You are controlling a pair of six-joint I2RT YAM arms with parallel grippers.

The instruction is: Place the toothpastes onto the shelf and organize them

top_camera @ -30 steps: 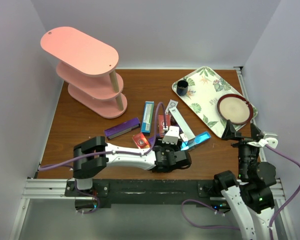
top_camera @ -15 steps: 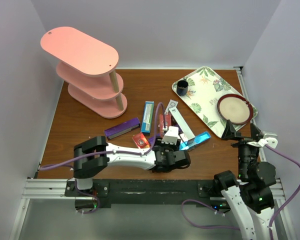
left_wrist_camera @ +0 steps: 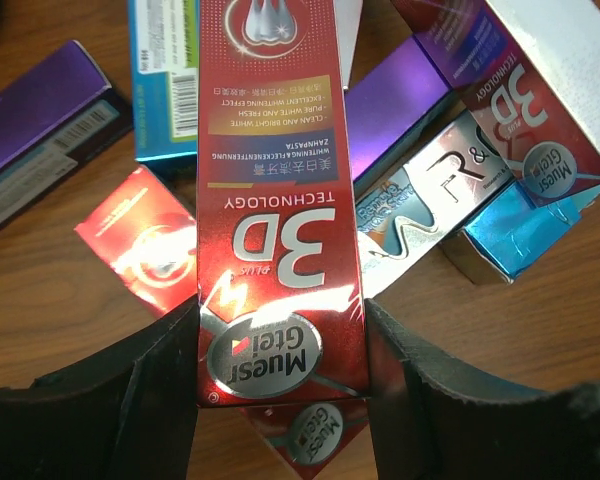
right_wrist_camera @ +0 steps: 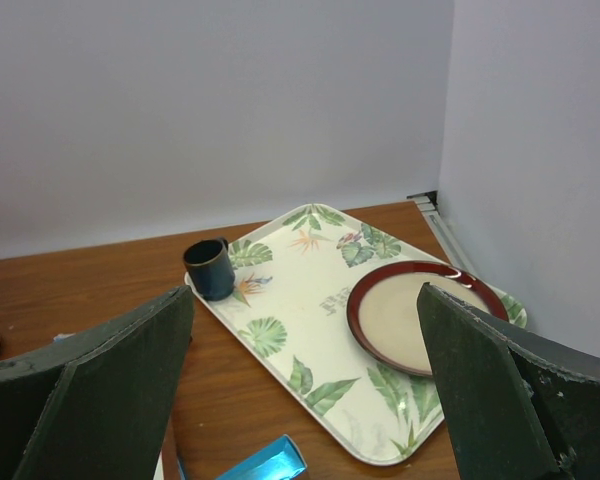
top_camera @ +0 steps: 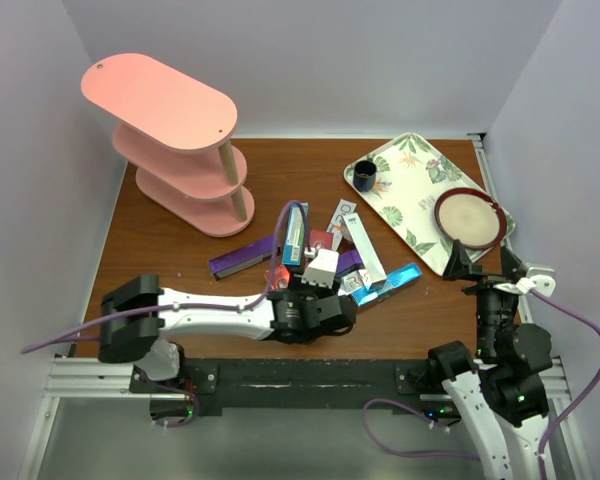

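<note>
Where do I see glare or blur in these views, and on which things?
Left wrist view: a white glare band crosses the glossy red cardboard toothpaste carton between the dark fingers. Right wrist view: no glare; the leaf-patterned tray is sharp, the near fingers dark and soft-edged. Top external view: even light, all sharp but the slightly blurred left arm.
</note>
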